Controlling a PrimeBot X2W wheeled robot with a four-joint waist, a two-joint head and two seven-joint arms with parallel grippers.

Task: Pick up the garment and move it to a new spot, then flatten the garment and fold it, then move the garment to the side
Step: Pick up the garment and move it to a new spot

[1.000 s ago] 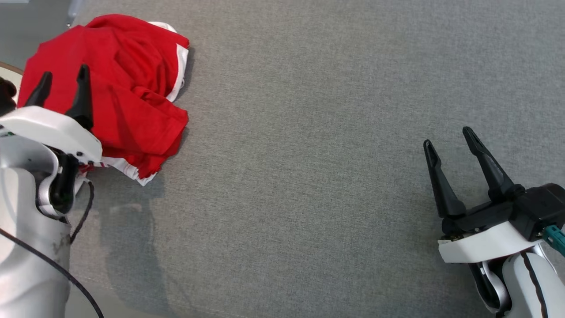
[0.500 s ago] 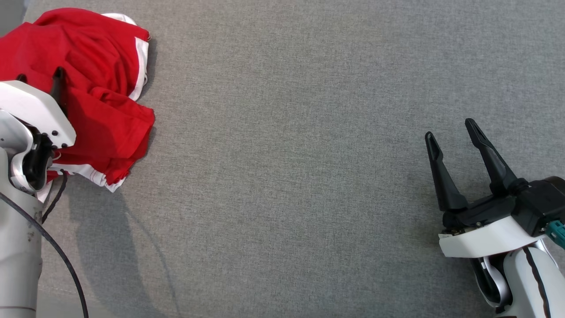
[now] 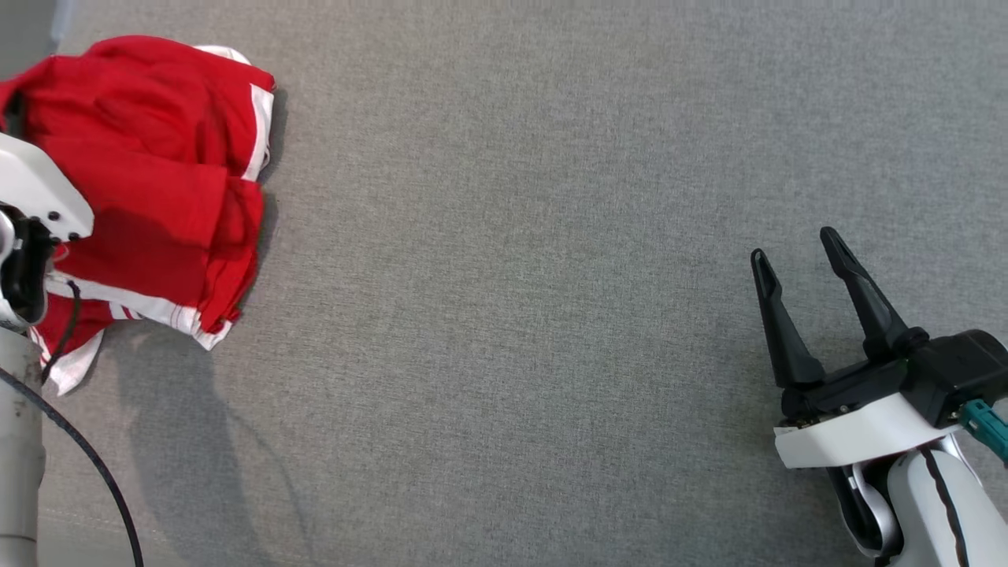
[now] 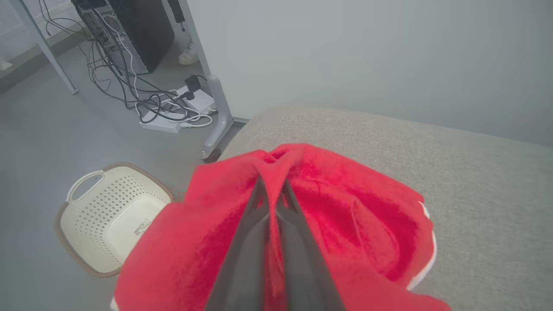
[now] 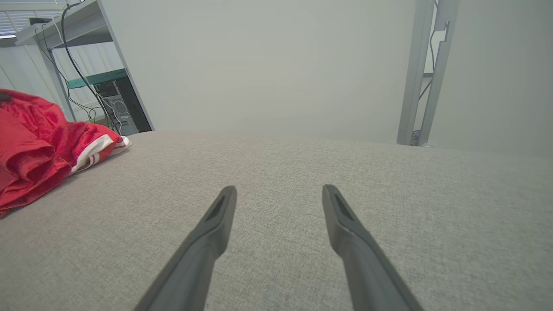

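The garment [image 3: 157,181] is a crumpled red piece with white striped trim, lying at the far left of the grey fabric surface [image 3: 512,276]. In the left wrist view my left gripper [image 4: 271,183] is shut, with a ridge of the red garment [image 4: 345,216] pinched between its fingers. In the head view one of those fingers shows dark against the cloth, just above the white wrist casing [image 3: 35,197]. My right gripper [image 3: 795,245] stands open at the lower right, far from the cloth, with nothing between its fingers [image 5: 279,189]. The right wrist view has the garment [image 5: 34,147] at its left edge.
A cream perforated basket [image 4: 108,216] sits on the floor just past the surface's left edge. Cables and a power strip [image 4: 168,116], a table leg [image 4: 216,86] and a computer tower [image 4: 129,30] lie beyond it. A metal frame [image 5: 421,73] stands behind the far edge.
My left gripper was open over the garment and has shut on a fold of it. The cloth is drawn up, its striped hem hanging lower. The head camera shifted. The right gripper stayed put.
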